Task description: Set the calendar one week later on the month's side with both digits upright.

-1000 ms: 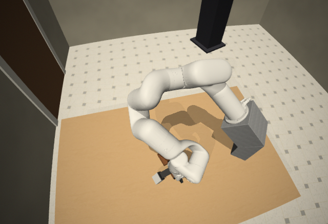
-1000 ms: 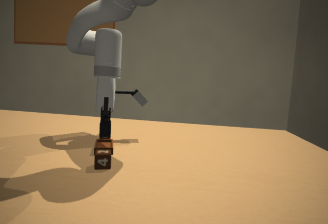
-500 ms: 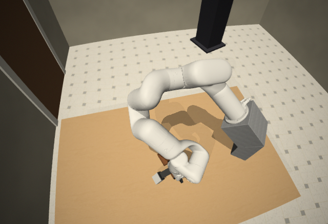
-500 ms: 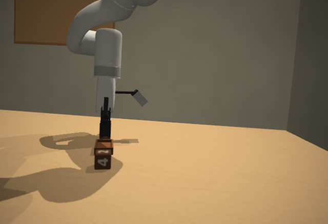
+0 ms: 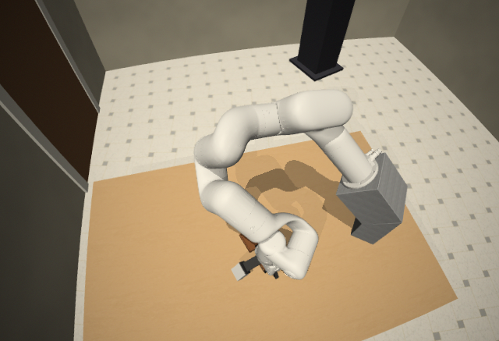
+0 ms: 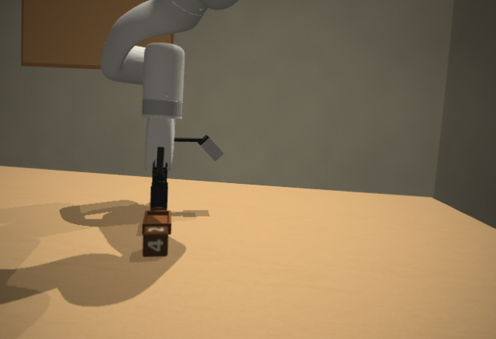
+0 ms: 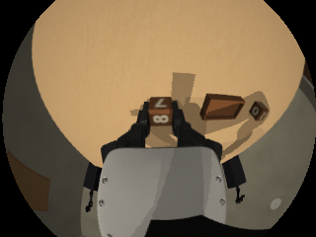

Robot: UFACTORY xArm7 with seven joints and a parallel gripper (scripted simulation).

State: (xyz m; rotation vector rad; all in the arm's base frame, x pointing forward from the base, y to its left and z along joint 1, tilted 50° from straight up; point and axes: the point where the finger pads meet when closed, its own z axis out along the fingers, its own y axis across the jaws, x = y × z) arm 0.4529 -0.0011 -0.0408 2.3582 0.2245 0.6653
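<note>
Gripping a small brown number cube [image 7: 160,111] between our black fingers, we hold the claw [image 7: 160,128] pointed straight down above the tan table [image 6: 320,255]. In the wrist view the cube sits pinched on its two sides, with a white 8 on the face turned toward the camera and what looks like a 7 on the face beyond it. We cannot tell from that view whether the cube's underside touches the table.

Just right of the claw in the wrist view lies the brown tray [image 7: 220,106], shallow and open, standing apart from the gripped cube. Farther right, beyond the tray's far end, a second cube [image 7: 257,110] rests on the table with a 0 showing.

From the exterior view, our white wrist [image 6: 163,82] hangs vertical and the fingers reach down to a brown block directly under them; a white 4 shows on its near face and a 2 above it. The camera bracket [image 6: 211,147] sticks out to the right of the wrist.

In the top view our arm [image 5: 242,208] covers nearly all of the calendar.
</note>
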